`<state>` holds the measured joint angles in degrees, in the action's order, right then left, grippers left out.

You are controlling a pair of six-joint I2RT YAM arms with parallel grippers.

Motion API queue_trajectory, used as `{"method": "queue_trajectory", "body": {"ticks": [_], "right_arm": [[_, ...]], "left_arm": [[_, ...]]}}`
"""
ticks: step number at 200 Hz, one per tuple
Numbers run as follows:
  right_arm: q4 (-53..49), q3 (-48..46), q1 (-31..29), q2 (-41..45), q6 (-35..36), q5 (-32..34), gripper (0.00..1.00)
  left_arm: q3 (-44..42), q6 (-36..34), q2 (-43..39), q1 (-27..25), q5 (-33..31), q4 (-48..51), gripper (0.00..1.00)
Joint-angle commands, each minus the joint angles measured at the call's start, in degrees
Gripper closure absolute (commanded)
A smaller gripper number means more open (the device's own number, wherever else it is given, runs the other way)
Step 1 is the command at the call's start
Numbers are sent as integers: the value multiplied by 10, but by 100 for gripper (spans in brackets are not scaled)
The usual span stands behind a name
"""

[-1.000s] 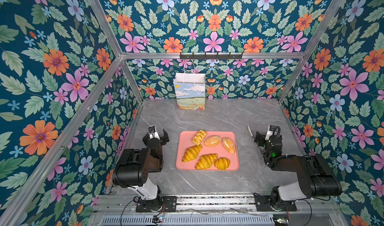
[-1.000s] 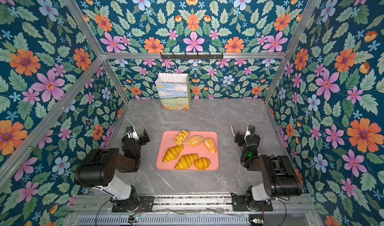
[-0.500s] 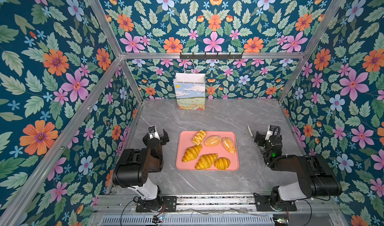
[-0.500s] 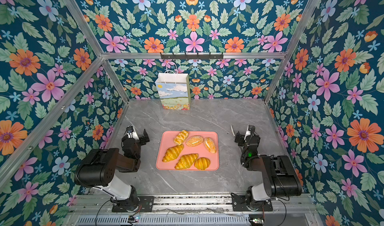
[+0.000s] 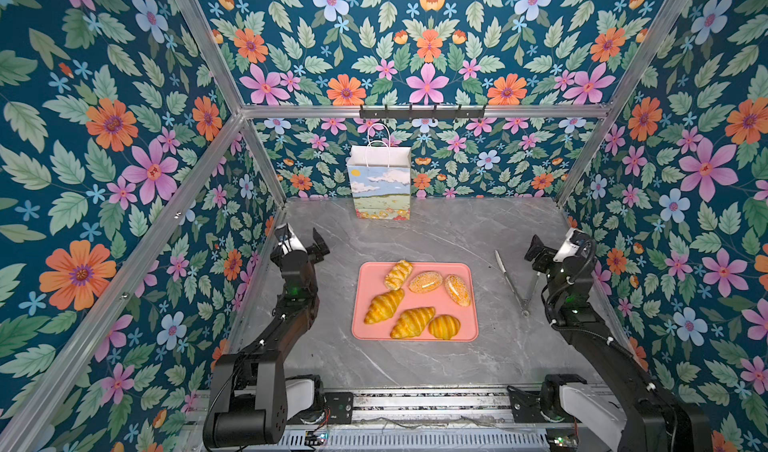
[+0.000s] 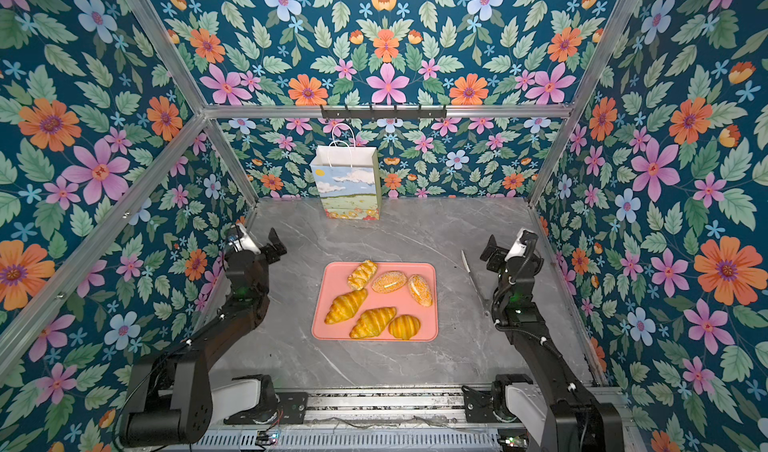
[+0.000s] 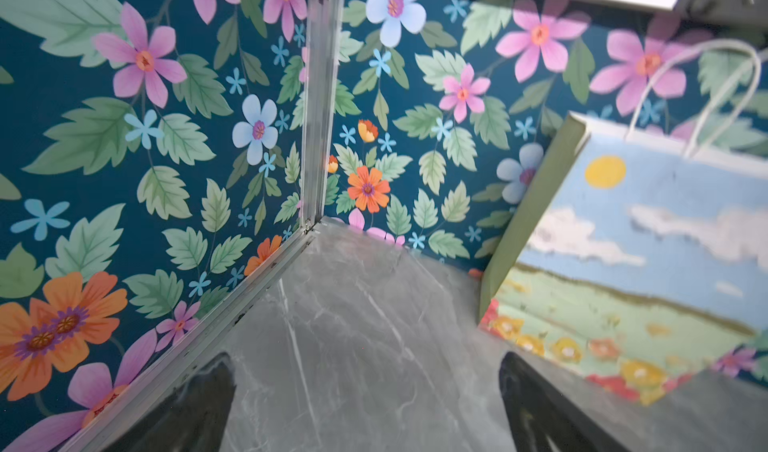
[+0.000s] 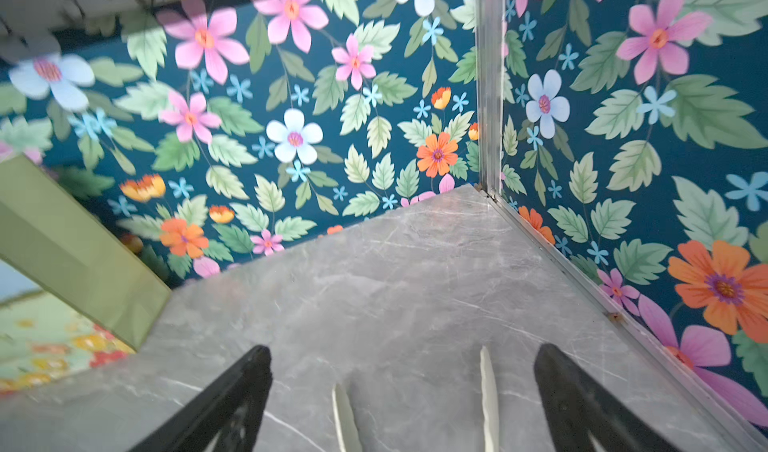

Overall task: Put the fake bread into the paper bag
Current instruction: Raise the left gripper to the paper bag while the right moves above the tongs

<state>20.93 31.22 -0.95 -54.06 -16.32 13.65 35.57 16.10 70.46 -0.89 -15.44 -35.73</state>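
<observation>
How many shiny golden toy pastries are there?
6, all on the pink tray: far row, braided piece and two speckled oval buns; near row, two ridged croissants and round striped bun. The white paper bag hides its inside.

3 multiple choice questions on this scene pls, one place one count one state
1. The paper bag stands: A) by the back wall B) by the front rail C) mid-table
2. How many fake bread pieces lie on the pink tray? A) four B) six C) eight
3. The right end effector is: A) shut on a croissant B) shut on the bag C) open, empty
Answers: 1 A, it stands upright against that wall; 2 B, six show on the tray; 3 C, its fingers stand wide apart, gripping nothing.
</observation>
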Motion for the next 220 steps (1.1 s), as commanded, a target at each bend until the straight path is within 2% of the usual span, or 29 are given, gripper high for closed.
{"method": "queue_trajectory", "body": {"ticks": [1, 32, 67, 110, 143, 174, 220], "right_arm": [[-178, 50, 1, 22, -101, -81, 1], [-179, 66, 0, 24, -124, -284, 1], [-190, 77, 0, 6, -132, -372, 1], [-233, 87, 0, 12, -105, -390, 1], [-245, 86, 0, 17, -92, -390, 1], [-245, 88, 0, 8, -89, -387, 2], [-237, 90, 0, -3, -93, -383, 2]], "left_arm": [[100, 77, 24, 0, 20, 192, 0], [261, 73, 116, 0, 104, 254, 0], [458, 61, 254, 1, 195, 321, 0], [691, 50, 416, 5, 262, 397, 2], [824, 56, 505, 8, 318, 422, 7], [907, 60, 567, 8, 355, 427, 12], [944, 69, 618, 8, 399, 408, 21]]}}
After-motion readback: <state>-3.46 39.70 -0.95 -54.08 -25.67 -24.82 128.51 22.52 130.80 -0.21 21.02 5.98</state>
